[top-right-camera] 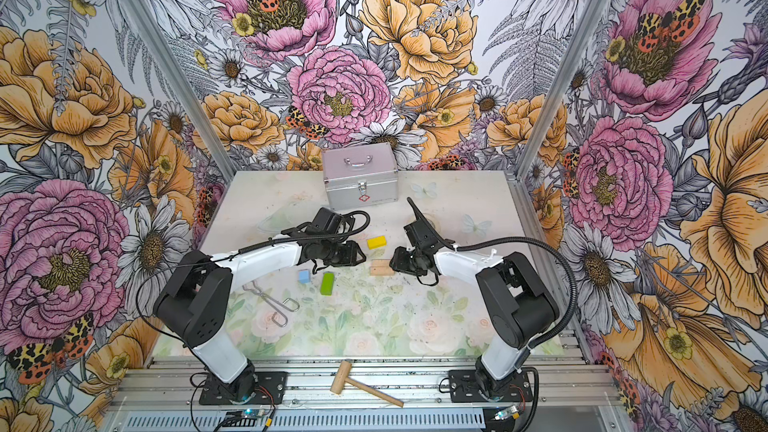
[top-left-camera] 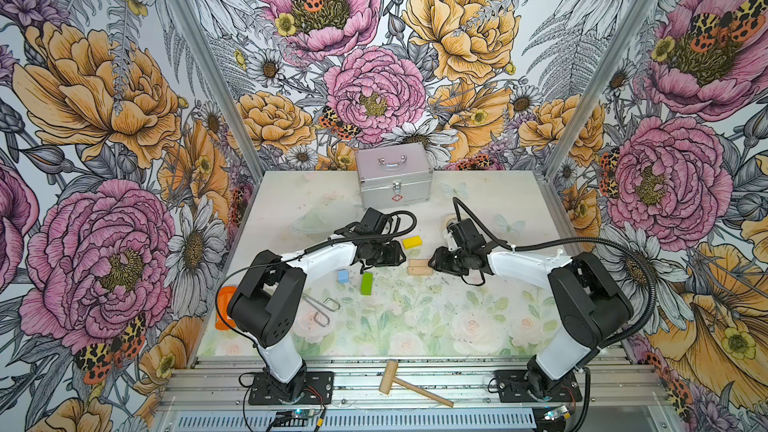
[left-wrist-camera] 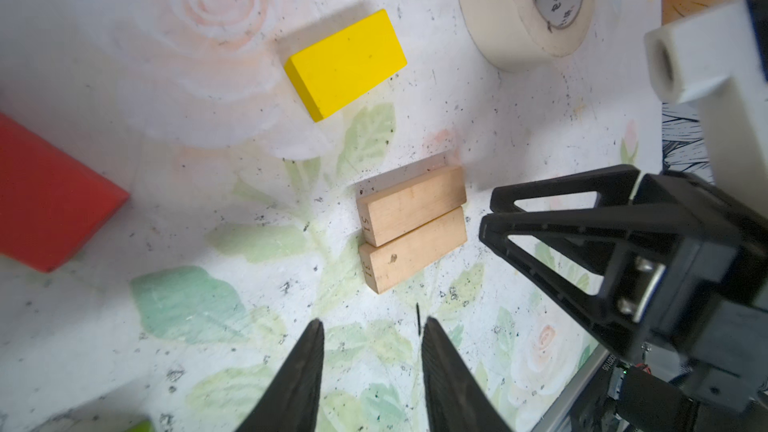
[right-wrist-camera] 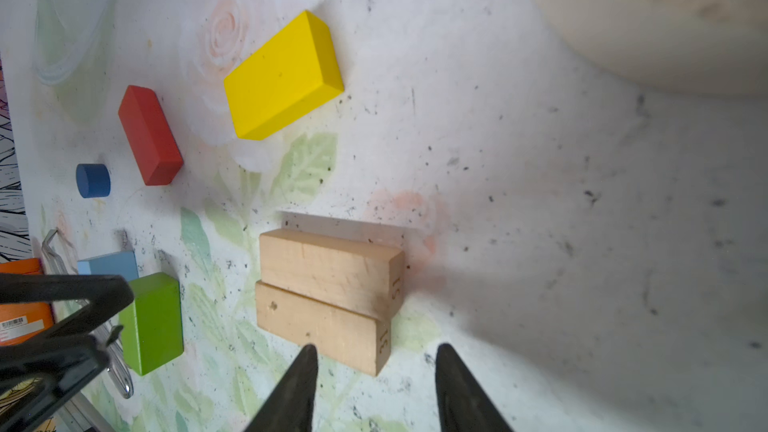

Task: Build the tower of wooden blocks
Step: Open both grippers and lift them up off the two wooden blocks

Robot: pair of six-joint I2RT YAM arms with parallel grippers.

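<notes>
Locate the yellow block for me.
In both top views the yellow block lies flat near the middle of the scene. It sits just behind the paired tan bars and in front of the silver case, touching neither.

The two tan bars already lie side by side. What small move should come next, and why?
Probably the left gripper should move to the yellow bar and close on it. Its jaws stand open and empty, the tan bars already touch as a base, and the yellow bar lies free close by.
</notes>
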